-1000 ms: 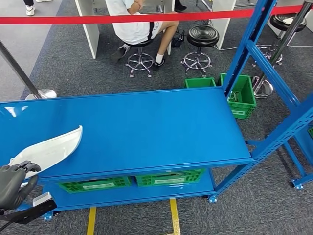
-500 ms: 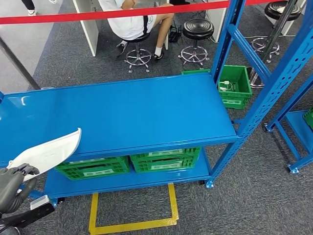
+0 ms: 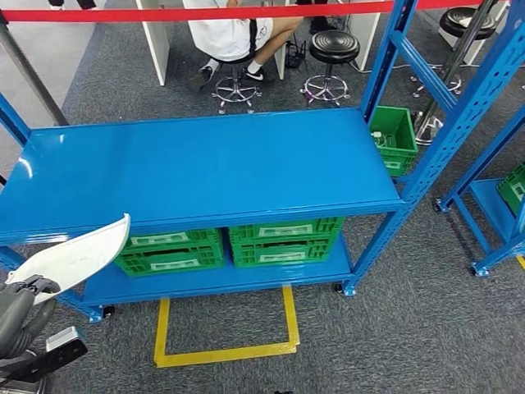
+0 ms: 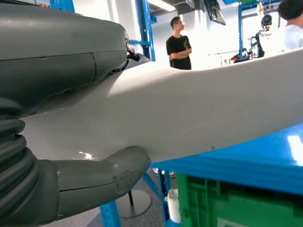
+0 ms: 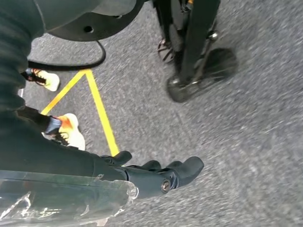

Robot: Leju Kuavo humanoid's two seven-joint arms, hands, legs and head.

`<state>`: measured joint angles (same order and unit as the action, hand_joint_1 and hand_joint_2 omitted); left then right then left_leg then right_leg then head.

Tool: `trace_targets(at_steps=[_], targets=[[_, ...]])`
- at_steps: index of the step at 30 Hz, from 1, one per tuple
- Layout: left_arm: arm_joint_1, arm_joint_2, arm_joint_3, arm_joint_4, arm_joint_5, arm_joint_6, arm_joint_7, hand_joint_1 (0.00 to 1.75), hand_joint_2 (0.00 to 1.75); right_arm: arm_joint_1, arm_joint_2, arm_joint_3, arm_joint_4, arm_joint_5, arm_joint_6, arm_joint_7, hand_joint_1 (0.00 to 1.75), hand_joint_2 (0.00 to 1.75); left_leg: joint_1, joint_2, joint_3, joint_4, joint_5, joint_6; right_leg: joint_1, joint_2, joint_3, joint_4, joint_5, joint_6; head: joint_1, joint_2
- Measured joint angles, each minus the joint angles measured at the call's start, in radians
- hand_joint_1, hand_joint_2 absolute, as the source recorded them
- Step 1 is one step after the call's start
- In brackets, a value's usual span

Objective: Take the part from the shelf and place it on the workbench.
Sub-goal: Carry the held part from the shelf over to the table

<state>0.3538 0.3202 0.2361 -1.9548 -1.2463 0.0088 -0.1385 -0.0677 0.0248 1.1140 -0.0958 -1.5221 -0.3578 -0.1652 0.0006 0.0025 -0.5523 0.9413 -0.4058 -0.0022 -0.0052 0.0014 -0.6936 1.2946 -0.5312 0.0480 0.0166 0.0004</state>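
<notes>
Head view shows the left hand (image 3: pixel 19 316) gripping one end of the long white part (image 3: pixel 77 254), held in the air just before the blue shelf (image 3: pixel 204 164). Right hand (image 5: pixel 157 177) hangs open above the grey carpet (image 5: pixel 250 142).

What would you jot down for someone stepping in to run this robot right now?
Left hand: grips one end of the long white part, thumb under it in the left wrist view.
Right hand: holds nothing, fingers stretched out, hanging over the grey carpet.
Part: in the air at the near left corner of the blue shelf, not set down.
Done: part is in hand, robot faces the shelf.
Left: lay the part on the bench top and let go.
</notes>
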Motion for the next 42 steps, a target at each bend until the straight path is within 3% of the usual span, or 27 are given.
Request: trace_targets(at_steps=[2,4,6,8,10,12,13,14,15,16,18,20,21,23,25,27,28,29,30,31,32,33,35,36,39,40,42], targets=[[0.001,0.000,0.000,0.000,0.000,0.000,0.000,1.75,1.75,-0.001,0.000,0.000,0.000,0.000,0.000,0.000,0.00,1.75,-0.001,0.000,-0.026,0.002,0.022,-0.006,0.000,0.000,0.101,-0.108,0.043,-0.006,0.000,0.000],[0.001,0.000,0.001,0.000,0.000,0.000,0.000,1.75,1.75,-0.005,0.000,0.001,0.000,0.000,0.000,0.000,0.00,1.75,-0.003,0.000,-0.039,0.004,0.041,-0.015,0.002,0.001,0.211,-0.263,0.035,-0.012,-0.001,0.000],[0.001,0.000,0.001,0.000,0.000,0.000,0.000,1.75,1.75,-0.007,0.000,0.001,0.000,0.000,0.000,0.000,0.00,1.75,-0.004,0.000,-0.043,0.004,0.056,-0.027,0.007,0.003,0.245,-0.326,0.018,-0.019,-0.002,0.000],[0.002,0.000,0.001,0.000,0.000,0.000,0.000,1.75,1.75,-0.006,0.000,0.001,0.000,0.000,0.000,0.000,0.00,1.75,-0.001,0.000,-0.050,0.006,0.061,-0.038,0.007,0.001,0.225,-0.324,0.032,-0.033,-0.003,0.000],[0.005,0.001,0.002,0.000,0.000,0.000,0.000,1.75,1.75,-0.006,0.000,0.001,0.000,0.000,0.000,0.000,0.00,1.75,0.002,-0.001,-0.074,0.053,-0.002,-0.049,0.003,-0.003,0.200,-0.325,0.057,-0.048,-0.009,0.000],[0.006,0.001,0.002,0.000,0.000,0.000,0.000,1.75,1.75,-0.006,0.000,0.001,0.000,0.000,-0.001,0.000,0.00,1.75,0.004,-0.001,-0.111,0.177,-0.112,-0.059,0.003,-0.005,0.169,-0.324,0.084,-0.053,-0.013,0.000],[0.006,0.001,0.002,0.000,0.000,0.000,0.000,1.75,1.75,-0.005,0.000,0.001,0.000,0.000,-0.001,0.000,0.00,1.75,0.005,-0.001,-0.124,0.244,-0.146,-0.062,0.003,-0.006,0.152,-0.323,0.097,-0.052,-0.013,0.000],[0.007,0.001,0.001,0.000,0.000,0.000,0.000,1.75,1.75,-0.004,0.000,0.001,0.000,0.000,0.000,0.000,0.00,1.75,0.006,-0.001,-0.126,0.290,-0.156,-0.064,0.003,-0.006,0.135,-0.322,0.111,-0.051,-0.013,0.000],[0.007,0.001,0.001,0.000,0.000,0.000,0.000,1.75,1.75,-0.003,0.000,0.001,0.000,0.000,0.000,0.000,0.00,1.75,0.007,-0.001,-0.113,0.304,-0.143,-0.065,0.003,-0.006,0.118,-0.321,0.123,-0.050,-0.013,0.000],[0.006,0.001,0.001,0.000,0.000,0.000,0.000,1.75,1.75,-0.003,0.000,0.001,0.000,0.000,0.000,0.000,0.00,1.75,0.007,-0.001,-0.082,0.281,-0.116,-0.065,0.002,-0.006,0.103,-0.320,0.135,-0.048,-0.013,0.000],[0.005,0.001,0.001,0.000,0.000,0.000,0.000,1.75,1.75,-0.004,0.000,0.001,0.000,0.000,0.000,0.000,0.00,1.75,0.010,-0.001,0.025,0.147,-0.081,-0.066,0.001,-0.005,0.077,-0.314,0.155,-0.040,-0.014,0.000],[0.002,0.001,0.001,0.000,0.000,0.001,0.000,1.75,1.75,-0.005,0.000,0.001,0.000,0.000,0.000,0.000,0.00,1.75,0.009,-0.003,0.113,0.017,-0.093,-0.055,0.004,-0.003,0.059,-0.307,0.174,-0.028,-0.014,0.000],[0.001,0.001,0.001,-0.001,0.000,0.001,0.000,1.75,1.75,-0.005,0.000,0.001,0.000,0.000,0.000,0.000,0.00,1.75,0.007,-0.003,0.128,-0.012,-0.101,-0.046,0.005,-0.003,0.055,-0.306,0.184,-0.023,-0.014,0.000],[0.002,0.001,0.001,-0.001,0.000,0.001,0.000,1.75,1.75,-0.002,0.000,0.001,0.000,0.000,0.000,0.000,0.00,1.75,0.005,-0.002,0.116,-0.014,-0.094,-0.026,0.002,-0.003,0.050,-0.308,0.196,-0.012,-0.014,0.000],[0.001,0.001,0.001,-0.001,0.000,0.001,0.000,1.75,1.75,0.002,0.000,0.001,0.001,0.000,0.000,0.000,0.00,1.75,0.006,0.001,0.096,-0.013,-0.074,-0.008,0.000,-0.003,0.031,-0.265,0.145,-0.002,-0.011,0.000],[0.002,0.000,0.001,-0.001,0.000,0.001,0.000,1.75,1.75,0.001,0.000,0.001,0.001,0.000,0.000,0.000,0.00,1.75,0.005,0.002,0.069,-0.013,-0.050,0.002,-0.001,-0.003,-0.005,-0.143,0.040,0.005,-0.009,0.000],[0.002,0.000,0.001,-0.001,0.000,0.001,0.000,1.75,1.75,0.000,0.000,0.001,0.001,0.000,0.000,0.000,0.00,1.75,0.004,0.002,0.054,-0.012,-0.038,0.003,-0.001,-0.003,-0.020,-0.074,0.001,0.006,-0.008,0.000],[0.003,0.000,0.001,-0.001,0.000,0.001,-0.001,1.75,1.75,0.000,0.000,0.001,0.001,0.000,0.001,0.000,0.00,1.75,0.002,-0.002,0.038,-0.011,-0.026,0.003,0.000,-0.003,-0.025,-0.021,-0.014,0.006,-0.009,0.000],[0.003,0.000,0.001,-0.001,0.000,0.000,-0.003,1.75,1.75,-0.001,0.000,0.001,0.001,0.001,0.005,-0.001,0.00,1.75,0.001,-0.007,0.023,-0.011,-0.016,0.001,0.000,-0.003,-0.015,-0.001,-0.003,0.004,-0.009,0.000],[0.004,0.000,0.001,-0.001,0.000,0.000,-0.006,1.75,1.75,-0.001,0.000,0.002,0.000,0.001,0.012,-0.001,0.00,1.75,-0.001,-0.012,0.008,-0.010,-0.005,-0.001,0.001,-0.001,0.013,-0.015,0.025,0.000,-0.009,0.000],[0.004,0.000,0.001,-0.001,0.000,0.000,-0.011,1.75,1.75,-0.001,0.000,0.005,0.000,0.002,0.021,-0.002,0.00,1.75,-0.002,-0.019,-0.005,-0.009,0.005,-0.004,0.002,0.006,0.059,-0.065,0.054,-0.007,-0.009,0.000],[0.005,0.000,0.000,-0.001,0.000,0.000,-0.015,1.75,1.75,-0.001,0.000,0.008,0.000,0.003,0.028,-0.003,0.00,1.75,-0.003,-0.023,-0.017,-0.009,0.015,-0.007,0.003,0.021,0.117,-0.139,0.063,-0.015,-0.009,0.000],[0.003,0.001,0.000,-0.001,0.000,0.000,-0.018,1.75,1.75,-0.002,-0.001,0.015,0.000,0.004,0.035,-0.005,0.00,1.75,-0.005,-0.032,-0.032,-0.006,0.033,-0.015,0.004,0.045,0.214,-0.285,0.040,-0.026,-0.010,0.000],[0.003,0.001,0.000,-0.001,0.000,0.000,-0.019,1.75,1.75,-0.003,-0.001,0.017,0.000,0.004,0.034,-0.004,0.00,1.75,-0.005,-0.036,-0.036,-0.005,0.040,-0.020,0.005,0.048,0.236,-0.323,0.024,-0.029,-0.010,0.000],[0.006,0.002,-0.001,-0.001,0.000,0.001,-0.019,1.75,1.75,-0.003,0.000,0.023,0.000,0.003,0.031,-0.002,0.00,1.75,-0.002,-0.044,-0.047,0.004,0.042,-0.036,0.005,0.026,0.231,-0.336,0.029,-0.043,-0.010,0.000],[0.006,0.002,-0.001,-0.001,0.000,0.001,-0.019,1.75,1.75,-0.003,0.001,0.024,0.001,0.003,0.030,0.000,0.00,1.75,-0.001,-0.039,-0.059,0.028,0.017,-0.041,0.003,0.019,0.226,-0.338,0.036,-0.049,-0.013,0.000],[0.006,0.002,-0.002,0.000,0.000,0.001,-0.019,1.75,1.75,-0.002,0.000,0.025,0.001,0.003,0.029,0.004,0.00,1.75,0.003,-0.023,-0.102,0.139,-0.071,-0.053,0.001,0.007,0.214,-0.338,0.049,-0.056,-0.018,0.000]])
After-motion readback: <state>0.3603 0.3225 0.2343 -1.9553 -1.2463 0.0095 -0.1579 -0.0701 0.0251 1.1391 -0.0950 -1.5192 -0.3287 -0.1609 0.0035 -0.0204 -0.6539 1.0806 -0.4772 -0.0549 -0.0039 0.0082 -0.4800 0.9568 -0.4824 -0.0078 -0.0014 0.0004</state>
